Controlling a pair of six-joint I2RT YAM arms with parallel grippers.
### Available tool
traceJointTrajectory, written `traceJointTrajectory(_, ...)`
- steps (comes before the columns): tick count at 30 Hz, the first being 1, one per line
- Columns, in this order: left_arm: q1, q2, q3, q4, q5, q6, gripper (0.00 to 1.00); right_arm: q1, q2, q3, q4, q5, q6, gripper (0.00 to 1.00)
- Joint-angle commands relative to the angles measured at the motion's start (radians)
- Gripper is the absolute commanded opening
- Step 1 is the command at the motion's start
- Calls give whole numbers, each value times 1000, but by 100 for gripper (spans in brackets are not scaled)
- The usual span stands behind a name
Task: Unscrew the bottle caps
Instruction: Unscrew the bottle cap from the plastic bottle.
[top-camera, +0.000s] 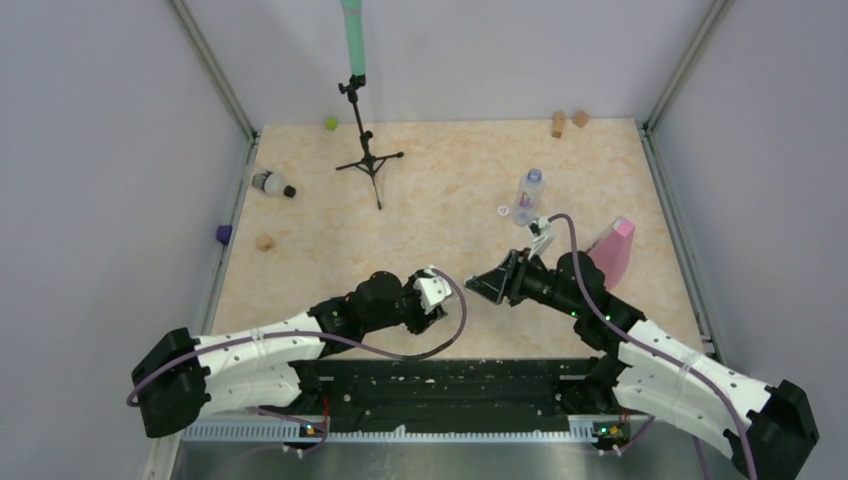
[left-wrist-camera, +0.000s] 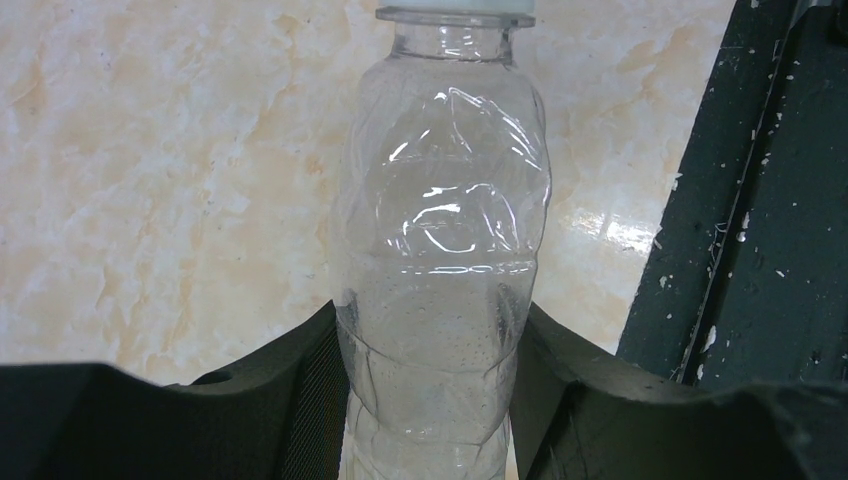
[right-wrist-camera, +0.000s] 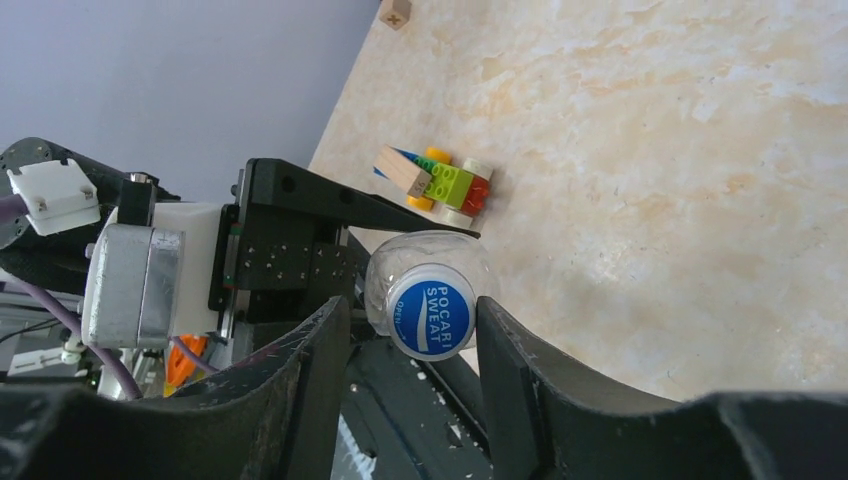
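Left wrist, cap (left-wrist-camera: 455, 12) cropped, left fingers (left-wrist-camera: 290, 400) clamp bottle (left-wrist-camera: 440, 230), right fingers (right-wrist-camera: 300, 400), grip unclear

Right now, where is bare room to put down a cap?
Free: between the black tripod and the standing clear plastic bottle; also between the tan wooden blocks and the pink wedge. Crowded: near edge, around the left gripper and right gripper.

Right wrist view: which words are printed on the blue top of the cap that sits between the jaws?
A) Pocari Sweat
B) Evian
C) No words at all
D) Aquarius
A: the cap on the bottle has a blue top with white lettering that reads Pocari Sweat.
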Motion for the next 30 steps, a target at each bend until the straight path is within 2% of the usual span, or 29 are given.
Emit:
traceJointTrajectory(1, -10, 17, 13, 44, 19, 13, 20, -5, 22, -10, 70, -12, 13, 42)
traceJointTrajectory(3, -11, 20, 14, 46, 5, 13, 20, -5, 38, -9, 85, -35, 12, 36)
traceJointTrajectory(5, -11, 16, 12, 52, -2, 14, 20, -5, 48, -10, 96, -52, 12, 36)
traceJointTrajectory(8, -10, 7, 0, 75, -10, 15, 20, -5, 58, -6, 85, -58, 4, 47)
traceJointTrajectory(11, -11, 6, -5, 78, -13, 18, 20, -5, 63, -5, 69, -38, 1, 49)
traceJointTrajectory(12, -11, 7, -5, 77, -14, 18, 20, -5, 63, -5, 69, -38, 0, 49)
traceJointTrajectory(17, -10, 12, 0, 66, -18, 18, 21, -5, 54, -11, 76, -20, -3, 30)
traceJointTrajectory(18, -11, 12, 1, 65, -22, 14, 23, -5, 52, -12, 76, -20, -3, 27)
traceJointTrajectory(20, -10, 6, 2, 63, -39, 6, 38, -5, 52, -15, 78, -22, -7, 21)
traceJointTrajectory(22, -10, -1, 0, 80, -64, -11, 46, -4, 52, -18, 80, -16, -7, 19)
traceJointTrajectory(24, -11, -11, -12, 120, -110, -24, 53, -5, 52, -24, 98, -9, 0, 17)
traceJointTrajectory(27, -10, -34, -43, 203, -103, -43, 64, -5, 55, -41, 155, -19, 28, 14)
traceJointTrajectory(30, -11, -47, -77, 287, -104, -58, 69, -5, 69, -53, 200, -37, 48, 13)
